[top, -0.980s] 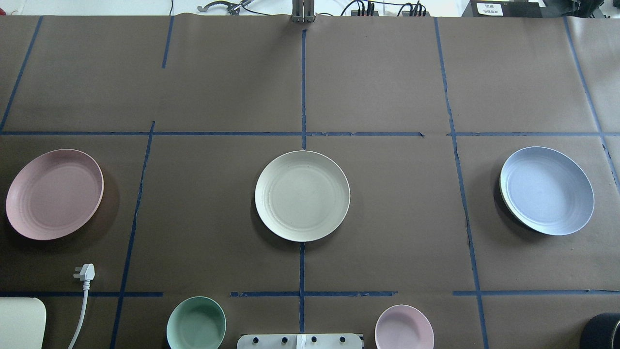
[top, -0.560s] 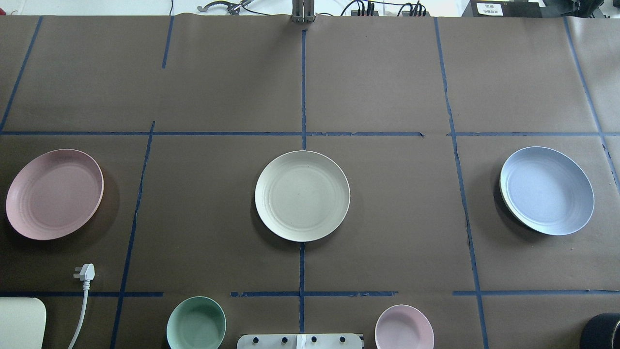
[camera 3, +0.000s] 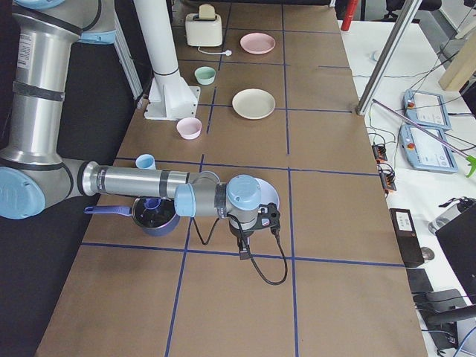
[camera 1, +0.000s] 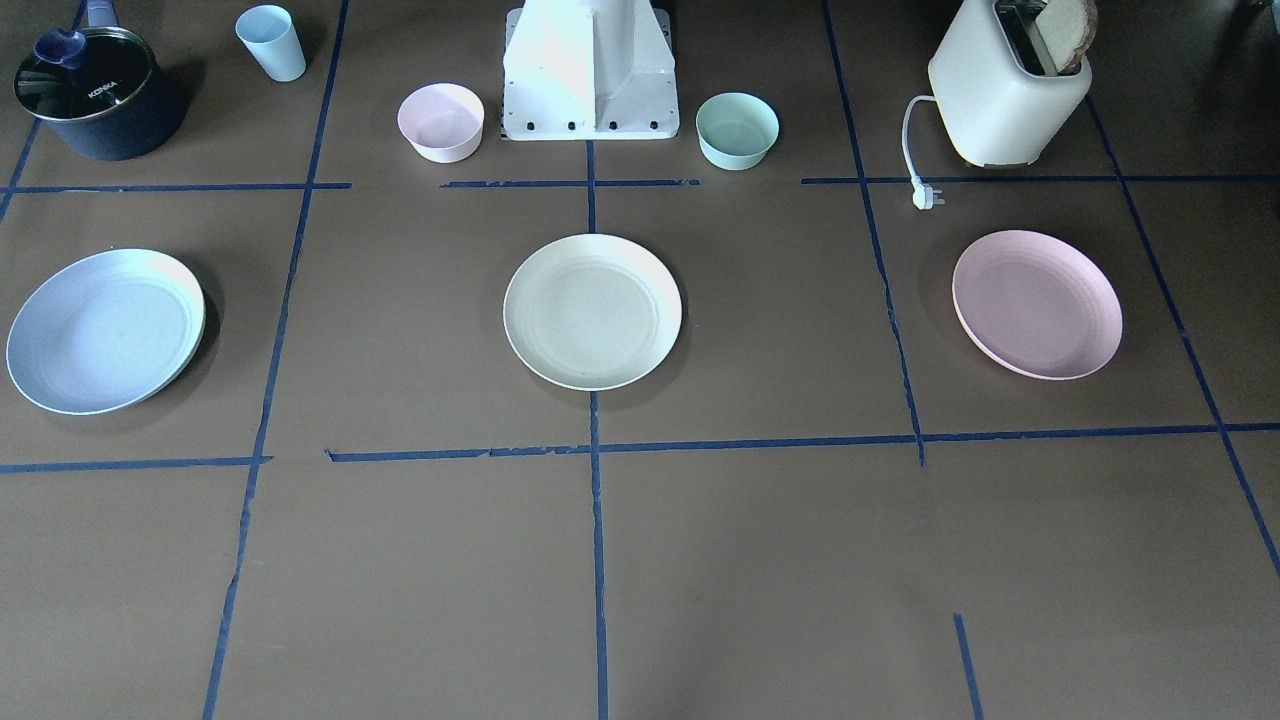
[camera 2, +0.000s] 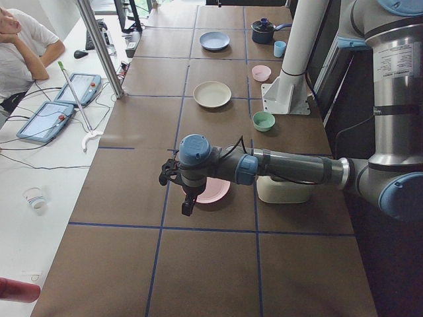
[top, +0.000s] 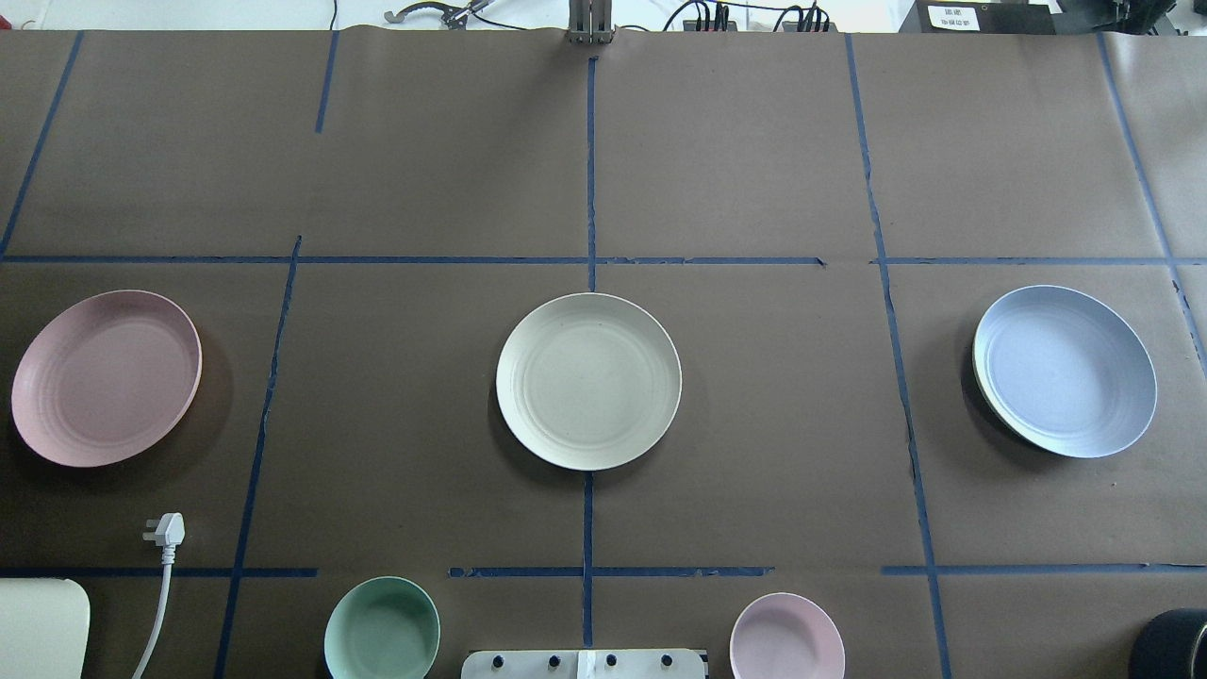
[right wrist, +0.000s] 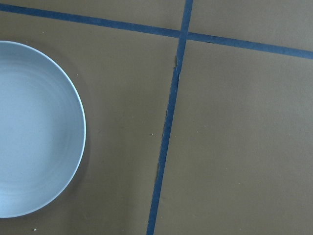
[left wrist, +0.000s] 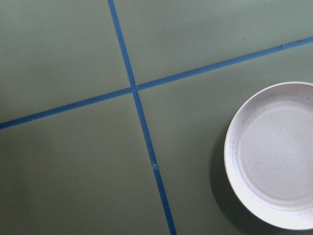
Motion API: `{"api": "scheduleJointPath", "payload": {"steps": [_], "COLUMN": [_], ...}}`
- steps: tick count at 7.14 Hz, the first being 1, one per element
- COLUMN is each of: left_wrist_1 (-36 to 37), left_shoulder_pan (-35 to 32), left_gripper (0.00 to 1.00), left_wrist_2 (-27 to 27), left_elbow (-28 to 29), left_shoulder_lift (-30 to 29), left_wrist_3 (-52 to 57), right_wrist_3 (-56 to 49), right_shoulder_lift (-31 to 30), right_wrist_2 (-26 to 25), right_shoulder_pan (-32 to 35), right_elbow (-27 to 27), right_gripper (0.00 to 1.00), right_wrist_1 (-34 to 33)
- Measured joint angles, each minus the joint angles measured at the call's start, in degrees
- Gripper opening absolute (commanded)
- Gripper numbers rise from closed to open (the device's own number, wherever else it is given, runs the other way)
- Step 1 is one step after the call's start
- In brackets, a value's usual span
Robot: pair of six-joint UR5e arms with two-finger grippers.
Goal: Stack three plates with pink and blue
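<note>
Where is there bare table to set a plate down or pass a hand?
The table is bare between the pink plate and cream plate, and between cream plate and blue plate. The operators' side beyond all three is bare too. Crowded: the robot's edge, with mint bowl, pink bowl, plug, toaster, pot.

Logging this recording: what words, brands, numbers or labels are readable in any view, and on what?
"KONKA": on the pot lid, in the front-facing view.
White label on the black box, in the overhead view: printed lines, too small to read.
No other text shows.
</note>
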Motion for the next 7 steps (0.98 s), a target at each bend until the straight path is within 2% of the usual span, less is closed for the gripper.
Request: {"api": "scheduleJointPath", "payload": {"steps": [1,2,4,5,6,7], "left_wrist_1": [-4.7,-12.6,-30.8,-36.1,-38.7,-39.8], "left_shoulder_pan": [4.4,9.0,17.3,20.1,22.1,23.2], "left_gripper": [1.0,1.0,1.0,1.0,0.89,0.25], "left_wrist_2": [0.2,1.0,5.6,7.3,8.0,8.3], "left_elbow": [1.1,4.2,12.6,16.0,18.3,19.5], "left_shoulder_lift": [0.1,0.1,-0.3,-0.6,-1.0,-1.2], "left_wrist_3": [-8.5,-17.9,-35.2,-39.9,-41.9,-42.6], "right_wrist_3": [0.0,0.0,0.0,-0.1,-0.1,-0.1], "right_shoulder_lift": [0.0,0.0,0.0,-0.1,-0.1,-0.1], "right_wrist_2": [0.0,0.0,0.0,0.0,0.0,-0.1], "right_shoulder_pan": [0.0,0.0,0.0,0.0,0.0,0.0], "right_elbow": [0.0,0.0,-0.2,-0.3,-0.3,-0.4], "right_gripper": [1.0,1.0,1.0,1.0,1.0,1.0], "right_wrist_1": [0.0,0.0,-0.1,-0.1,-0.1,-0.1]}}
